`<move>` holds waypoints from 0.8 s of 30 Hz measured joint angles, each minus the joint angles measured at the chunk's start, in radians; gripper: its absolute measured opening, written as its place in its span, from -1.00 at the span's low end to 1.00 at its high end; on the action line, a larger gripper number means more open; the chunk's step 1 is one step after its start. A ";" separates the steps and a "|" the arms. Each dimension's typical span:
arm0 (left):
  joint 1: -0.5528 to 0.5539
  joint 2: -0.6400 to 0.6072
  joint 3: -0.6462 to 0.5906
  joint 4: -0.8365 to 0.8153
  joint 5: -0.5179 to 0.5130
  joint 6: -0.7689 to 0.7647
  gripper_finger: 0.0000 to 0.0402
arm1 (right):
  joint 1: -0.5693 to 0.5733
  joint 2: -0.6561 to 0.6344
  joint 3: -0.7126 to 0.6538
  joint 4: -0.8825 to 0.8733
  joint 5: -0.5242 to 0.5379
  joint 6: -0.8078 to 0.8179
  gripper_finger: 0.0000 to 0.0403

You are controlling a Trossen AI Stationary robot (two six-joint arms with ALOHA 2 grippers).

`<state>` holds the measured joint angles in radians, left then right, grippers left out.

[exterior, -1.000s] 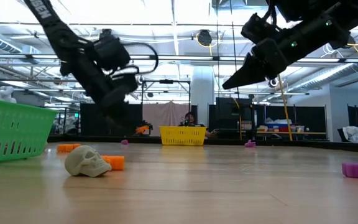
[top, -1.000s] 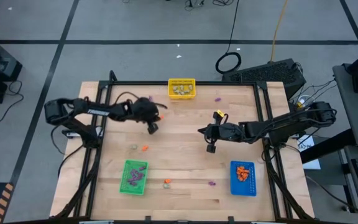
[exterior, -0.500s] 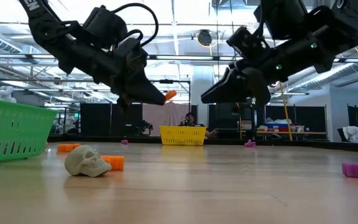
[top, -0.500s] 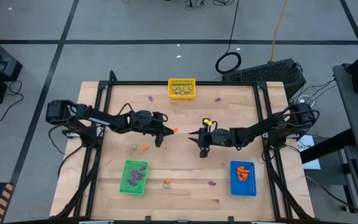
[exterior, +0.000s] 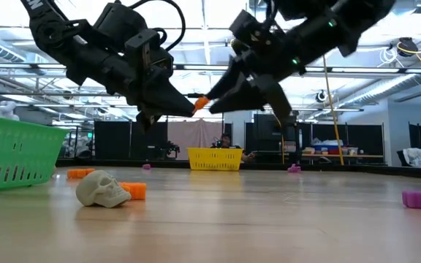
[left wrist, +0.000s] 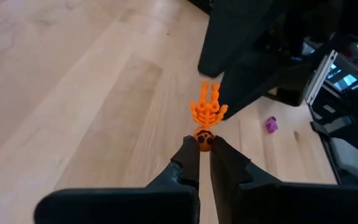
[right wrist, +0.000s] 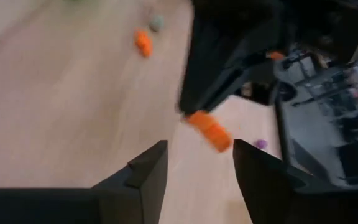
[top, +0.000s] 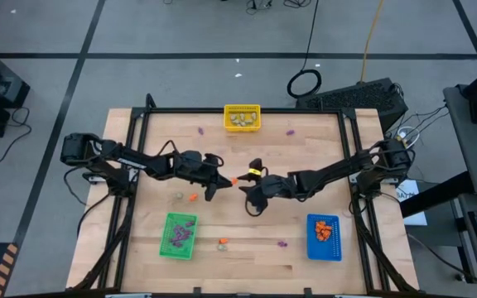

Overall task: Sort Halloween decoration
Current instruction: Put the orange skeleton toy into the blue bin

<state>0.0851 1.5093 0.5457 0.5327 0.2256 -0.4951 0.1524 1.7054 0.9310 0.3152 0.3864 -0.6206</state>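
A small orange skeleton (left wrist: 207,111) hangs in the air above the middle of the table, with my left gripper (top: 219,181) shut on it. My right gripper (top: 245,185) faces it from the table's right side, open. In the right wrist view the skeleton (right wrist: 209,129) shows just ahead of the open fingertips, not between them. A pale skull (exterior: 101,188) and orange pieces (exterior: 134,191) lie on the wood toward the green bin. My left gripper pinches the skeleton's skull end (left wrist: 205,139) between the free ends of its two fingers. The fingers come from the table's left side, slanting a little downward. The skeleton sticks out past the fingertips toward my right gripper, lifted clear of the table.
A yellow bin (top: 242,117) stands at the far edge, a green bin (top: 179,235) near left and a blue bin (top: 324,237) near right. Loose trinkets lie about: orange (top: 192,197), orange (top: 222,242), purple (top: 282,245), purple (top: 289,131).
My left gripper has carried the orange skeleton toward the table's middle and tipped from pointing down to nearly level. My right gripper has moved toward the table's left, up to the skeleton, has rolled, and has opened.
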 joint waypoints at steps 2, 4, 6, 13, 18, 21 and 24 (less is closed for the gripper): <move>-0.002 0.000 0.000 0.000 0.000 0.000 -0.94 | 0.001 0.005 0.032 -0.031 0.035 -0.036 -0.16; -0.002 0.000 0.000 0.000 0.002 0.000 -0.94 | 0.000 0.008 0.057 -0.046 0.034 -0.069 -0.17; -0.002 0.000 0.000 0.000 0.006 0.001 -0.94 | 0.000 0.008 0.072 -0.070 0.031 -0.092 -0.17; -0.002 0.000 0.000 0.014 0.010 0.002 -0.94 | -0.016 0.009 0.078 -0.094 -0.079 -0.079 -0.17; -0.002 0.000 0.000 0.025 0.024 0.000 -0.94 | -0.034 0.008 0.078 -0.083 -0.112 -0.043 -0.24; -0.002 0.000 0.000 0.038 0.034 -0.014 -0.94 | -0.042 0.008 0.078 -0.085 -0.129 -0.025 -0.38; -0.002 0.000 0.001 0.037 0.036 -0.016 -0.94 | -0.045 0.008 0.078 -0.081 -0.130 -0.021 -0.58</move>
<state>0.0832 1.5093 0.5465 0.5694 0.2614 -0.5112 0.1078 1.7138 1.0088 0.2338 0.2567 -0.6411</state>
